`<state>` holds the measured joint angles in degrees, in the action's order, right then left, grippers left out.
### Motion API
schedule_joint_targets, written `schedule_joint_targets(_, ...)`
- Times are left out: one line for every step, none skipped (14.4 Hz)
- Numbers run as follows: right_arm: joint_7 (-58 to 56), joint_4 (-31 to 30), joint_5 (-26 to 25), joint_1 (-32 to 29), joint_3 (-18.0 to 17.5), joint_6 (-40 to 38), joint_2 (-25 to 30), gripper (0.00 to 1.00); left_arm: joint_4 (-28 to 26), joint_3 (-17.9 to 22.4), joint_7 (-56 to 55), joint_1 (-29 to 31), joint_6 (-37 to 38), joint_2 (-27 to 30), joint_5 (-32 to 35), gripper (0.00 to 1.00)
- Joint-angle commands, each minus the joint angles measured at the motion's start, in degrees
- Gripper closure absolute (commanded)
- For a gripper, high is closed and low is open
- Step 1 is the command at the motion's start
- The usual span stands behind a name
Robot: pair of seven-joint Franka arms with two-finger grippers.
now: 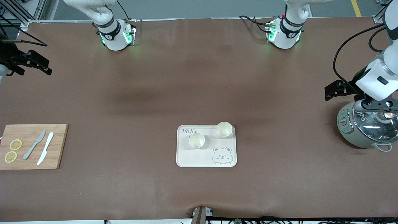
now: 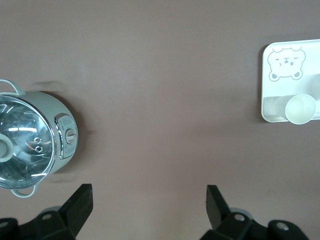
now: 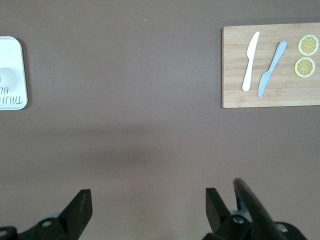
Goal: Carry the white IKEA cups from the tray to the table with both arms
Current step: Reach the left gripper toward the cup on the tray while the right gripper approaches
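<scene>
At the right arm's end of the brown counter (image 1: 199,77) lies a wooden cutting board (image 1: 32,146). On it are two lemon slices (image 1: 13,151), a grey knife (image 1: 34,144) and a white knife (image 1: 45,148), side by side and apart from one another.

The right gripper (image 3: 145,207) hangs over bare counter at that same end, above the stretch farther from the front camera than the board. Its fingers (image 3: 80,210) are spread wide and hold nothing, touching nothing.

In the middle of the counter sits the cream bear-printed tray (image 1: 183,160). Both white IKEA cups stand upright and empty on it: one cup (image 1: 196,140) near the tray's middle, the other cup (image 1: 224,129) at the tray's corner toward the left arm and farther from the front camera. The two are near each other but not touching.

At the left arm's end stands a pale green pot (image 1: 362,132) with a glass lid (image 2: 22,145); what is inside cannot be made out.

The left gripper (image 2: 147,207) hangs over the counter just beside the pot. Its fingers (image 2: 82,202) are also wide apart, empty, and in contact with nothing.
</scene>
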<state>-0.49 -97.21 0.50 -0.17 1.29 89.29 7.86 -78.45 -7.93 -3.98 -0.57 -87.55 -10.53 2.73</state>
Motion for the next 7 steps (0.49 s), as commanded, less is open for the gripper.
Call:
schedule_joint_targets(-0.7,-0.3,0.3,-0.9,-0.6,-0.2,0.4,0.00,0.0,0.3,-0.5,0.0,0.9,1.0,-0.6,0.00)
schedule_joint_targets(-0.7,-0.3,0.3,-0.9,-0.6,-0.2,0.4,0.00,0.0,-0.1,-0.1,0.0,0.9,1.0,-0.8,0.00)
schedule_joint_targets(-0.7,-0.3,0.3,-0.9,-0.6,-0.2,0.4,0.00,-0.2,-0.6,0.2,0.0,0.4,1.4,-1.2,0.00)
schedule_joint_targets(-0.7,-0.3,0.3,-0.9,-0.6,-0.2,0.4,0.00,-0.1,-0.7,-0.7,-1.1,-0.3,0.3,-1.4,0.00)
schedule_joint_targets(-0.7,-0.3,0.3,-0.9,-0.6,-0.3,0.4,0.00,-1.6,-1.4,-0.1,-2.1,-1.1,-1.1,-0.5,0.00)
schedule_joint_targets(-0.6,-0.3,0.4,-0.9,-0.6,-0.3,0.4,0.00,-1.9,-1.6,-1.3,-3.9,-2.7,-2.5,-0.1,0.00)
schedule_joint_targets(-0.4,-0.3,0.5,-0.9,-0.6,-0.5,0.3,0.00,-1.5,-1.6,-4.1,-5.4,-4.5,-4.0,-0.3,0.00)
